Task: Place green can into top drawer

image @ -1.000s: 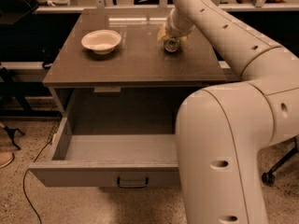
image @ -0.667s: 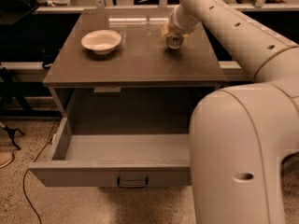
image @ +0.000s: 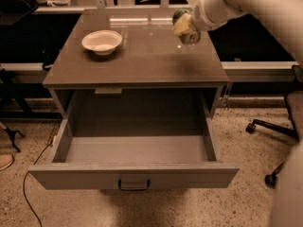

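Observation:
The green can (image: 187, 31) is held tilted in my gripper (image: 183, 27), lifted above the right rear part of the cabinet top (image: 142, 60). The gripper's pale fingers are shut around the can, whose silver end faces down towards me. The white arm reaches in from the upper right. The top drawer (image: 135, 176) stands pulled out wide below the cabinet top, with its grey inside bare and a small dark handle (image: 134, 185) at the middle of its front panel. The can is behind and above the drawer's right side.
A white bowl (image: 102, 41) sits on the cabinet top at the left rear. An office chair base (image: 270, 126) stands on the floor at the right. A dark cable (image: 28, 174) lies on the speckled floor at the left. Dark furniture stands behind the cabinet.
The can has been lifted off the cabinet top and now hangs tilted in the gripper. The arm has swung up and to the right, clearing the view of the drawer.

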Controlling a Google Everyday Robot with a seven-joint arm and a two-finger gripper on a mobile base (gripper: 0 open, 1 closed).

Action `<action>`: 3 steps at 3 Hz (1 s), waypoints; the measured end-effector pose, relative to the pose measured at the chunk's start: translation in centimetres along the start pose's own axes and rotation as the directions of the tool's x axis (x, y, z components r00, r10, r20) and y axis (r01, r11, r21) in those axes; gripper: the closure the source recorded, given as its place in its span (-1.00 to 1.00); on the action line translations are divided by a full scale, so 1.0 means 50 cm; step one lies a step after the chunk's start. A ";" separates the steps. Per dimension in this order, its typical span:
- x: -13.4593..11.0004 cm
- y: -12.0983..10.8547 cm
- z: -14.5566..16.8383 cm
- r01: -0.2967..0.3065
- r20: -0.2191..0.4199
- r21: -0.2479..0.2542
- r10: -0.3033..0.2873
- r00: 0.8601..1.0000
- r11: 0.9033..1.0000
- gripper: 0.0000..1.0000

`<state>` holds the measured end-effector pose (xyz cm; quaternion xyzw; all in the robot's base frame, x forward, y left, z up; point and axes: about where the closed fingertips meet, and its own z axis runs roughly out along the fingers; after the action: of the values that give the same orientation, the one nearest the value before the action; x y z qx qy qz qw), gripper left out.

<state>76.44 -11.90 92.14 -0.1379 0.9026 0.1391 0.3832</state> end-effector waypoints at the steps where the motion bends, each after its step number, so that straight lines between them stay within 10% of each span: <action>1: 0.070 0.030 -0.097 0.069 -0.037 -0.126 -0.074 0.997 0.990 1.00; 3: 0.087 0.029 -0.102 0.143 -0.040 -0.148 -0.151 0.988 0.979 1.00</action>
<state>69.67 -13.02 92.58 -0.2352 0.8870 0.1718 0.3583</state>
